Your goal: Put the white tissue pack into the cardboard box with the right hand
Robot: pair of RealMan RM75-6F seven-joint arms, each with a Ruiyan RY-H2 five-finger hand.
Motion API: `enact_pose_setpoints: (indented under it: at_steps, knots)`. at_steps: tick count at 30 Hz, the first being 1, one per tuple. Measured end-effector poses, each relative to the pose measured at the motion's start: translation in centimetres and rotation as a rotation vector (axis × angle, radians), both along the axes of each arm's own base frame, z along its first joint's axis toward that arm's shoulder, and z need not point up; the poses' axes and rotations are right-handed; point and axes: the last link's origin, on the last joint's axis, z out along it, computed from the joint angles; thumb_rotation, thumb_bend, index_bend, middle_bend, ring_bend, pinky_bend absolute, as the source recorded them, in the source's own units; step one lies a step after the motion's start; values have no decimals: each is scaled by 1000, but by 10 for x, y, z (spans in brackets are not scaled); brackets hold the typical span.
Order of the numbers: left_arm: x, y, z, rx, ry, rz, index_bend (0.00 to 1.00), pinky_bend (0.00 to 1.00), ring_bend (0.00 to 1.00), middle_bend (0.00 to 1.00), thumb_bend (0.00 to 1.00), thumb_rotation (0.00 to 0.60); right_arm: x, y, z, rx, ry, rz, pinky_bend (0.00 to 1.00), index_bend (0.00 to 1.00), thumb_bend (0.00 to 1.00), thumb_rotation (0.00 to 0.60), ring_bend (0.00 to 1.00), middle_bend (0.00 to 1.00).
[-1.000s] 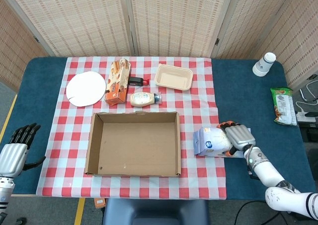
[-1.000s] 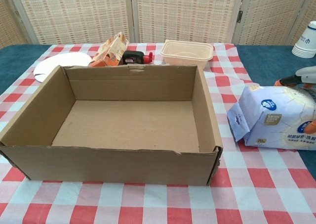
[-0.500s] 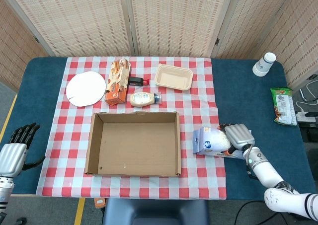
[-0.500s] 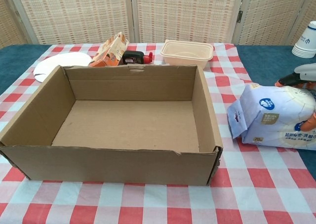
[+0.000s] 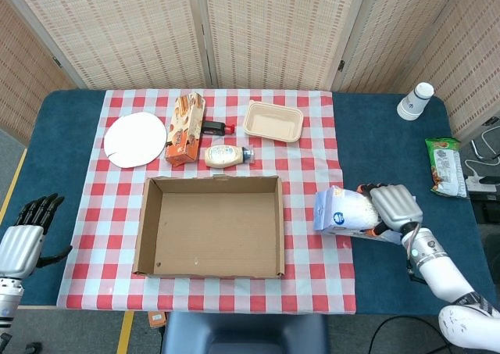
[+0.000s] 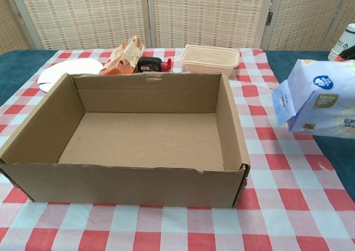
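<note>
The white tissue pack (image 5: 344, 212) hangs in the air to the right of the cardboard box (image 5: 211, 226), held from its right end by my right hand (image 5: 393, 207). In the chest view the tissue pack (image 6: 321, 98) floats above the checked cloth at the right edge, and the hand itself is almost wholly out of frame. The cardboard box (image 6: 130, 134) stands open-topped and empty at the middle of the table. My left hand (image 5: 23, 237) hovers off the table's left front corner, fingers apart, holding nothing.
Behind the box lie a mayonnaise bottle (image 5: 226, 155), an orange snack carton (image 5: 185, 129), a dark bottle (image 5: 215, 127), a beige tray (image 5: 273, 122) and a white plate (image 5: 135, 139). A paper cup stack (image 5: 415, 101) and a green packet (image 5: 445, 166) sit at the far right.
My right hand has lifted the tissue pack off the cloth and carried it up and slightly right. The left hand has stayed put.
</note>
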Motion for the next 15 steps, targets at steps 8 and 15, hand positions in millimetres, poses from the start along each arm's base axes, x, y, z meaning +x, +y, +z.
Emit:
enact_pose_setpoints:
  at_steps: [8,15]
  knots:
    - [2,0,-4,-16,2,-6,0,68,0,0,194,600,52,3,30,-50,-24,114,490,576,0,600,319,342]
    - [3,-1,-5,-14,8,-9,0,69,0,0,195,600,111,-10,28,-41,-43,246,490,576,0,600,319,348]
